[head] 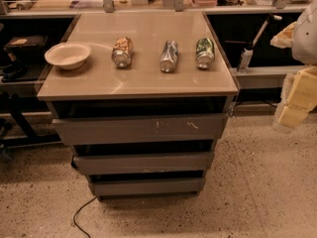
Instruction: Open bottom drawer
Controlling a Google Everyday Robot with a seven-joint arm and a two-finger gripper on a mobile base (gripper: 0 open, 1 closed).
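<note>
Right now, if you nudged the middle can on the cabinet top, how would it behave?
The middle can lies on its side on the smooth cabinet top, so it would probably roll sideways. It looks dented, so likely empty and light. The gripper is at the right edge of view, away from it.

Robot arm and gripper at the right edge: white casing above, pale yellow blocks below.

The arm shows as a smooth, rounded white shell in the far right corner, cut off by the frame, with a cream, rough-edged piece jutting from its left side. Nearer, against the right edge, the gripper is built of blocky, flat-faced pale yellow segments with squared corners, stepped one under another, the lowest lighter in tone.
</note>
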